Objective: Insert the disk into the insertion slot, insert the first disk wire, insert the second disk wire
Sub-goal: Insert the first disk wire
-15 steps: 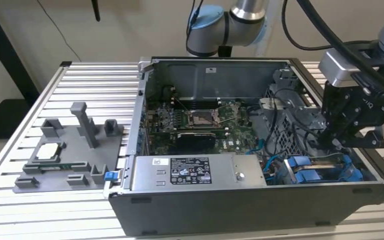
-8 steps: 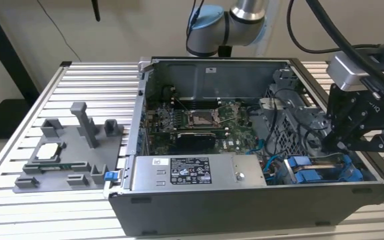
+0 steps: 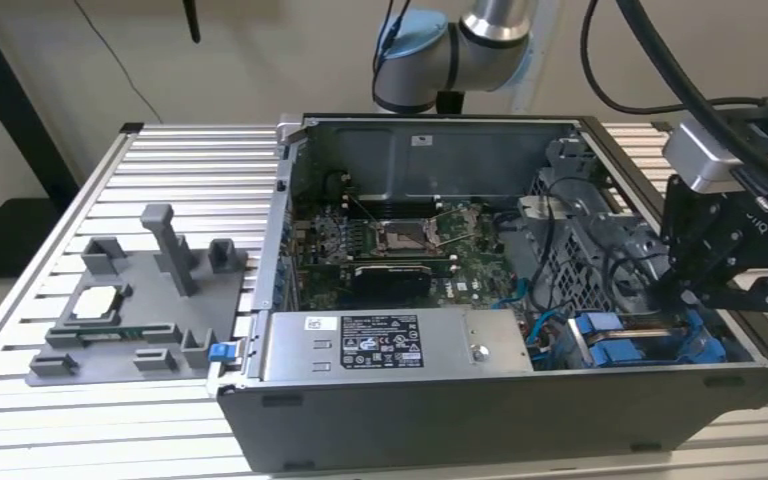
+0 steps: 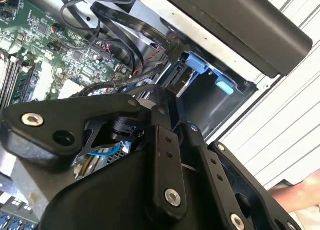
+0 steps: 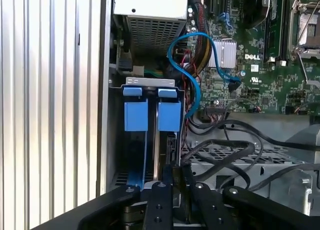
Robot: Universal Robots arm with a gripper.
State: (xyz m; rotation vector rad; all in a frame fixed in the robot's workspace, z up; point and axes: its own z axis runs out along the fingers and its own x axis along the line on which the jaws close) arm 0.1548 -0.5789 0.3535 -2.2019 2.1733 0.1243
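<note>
Tool [image 5: 176,171] low in the case [image 3: 491,430], at the corner bay on the exterior view's right. Fingers drawn nearly together; we make out nothing clamped between them. Tips sit at the near end of the disk [image 5: 169,117], which stands on edge inside the slot [image 5: 150,82], beside a second blue frame [image 5: 135,115]. We judge step one in hand: disk entered, seating unconfirmed. Loose black wires [image 5: 225,155] lie just beside the bay; none looks plugged into the disk. Any further push calls for a straight line along the bay, clear of those wires.
</note>
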